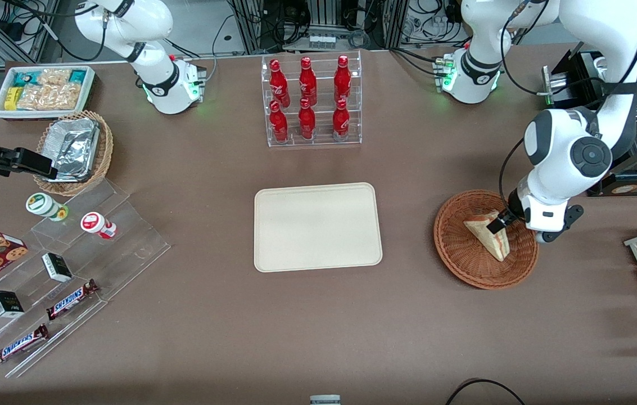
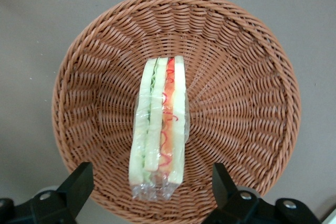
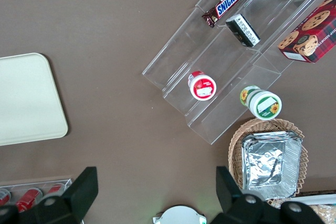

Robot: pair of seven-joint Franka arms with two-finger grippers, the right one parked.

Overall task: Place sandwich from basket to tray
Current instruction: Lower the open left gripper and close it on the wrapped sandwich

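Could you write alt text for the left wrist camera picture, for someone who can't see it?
A wrapped sandwich lies in a round brown wicker basket, its cut edge up showing green, white and red filling. The gripper hovers just above it, its two dark fingers open on either side of the sandwich's end, touching nothing. Grey-brown table surrounds the basket.

A brown table point(image 1: 194, 315) is carrying everything; a cream tray point(image 1: 317, 226) is lying at its middle; nearer the working arm's end a reddish-brown wicker basket point(image 1: 467, 253) is sitting, with the gripper point(image 1: 499, 220) hanging over it, fingers spread; farther from the front camera than the tray, a clear rack of red bottles point(image 1: 311, 101) is standing; toward the parked arm's end a lighter wicker basket with foil point(image 1: 73, 151), a white bin of snack packets point(image 1: 44, 90) and clear stepped shelves point(image 1: 71, 270) are resting.
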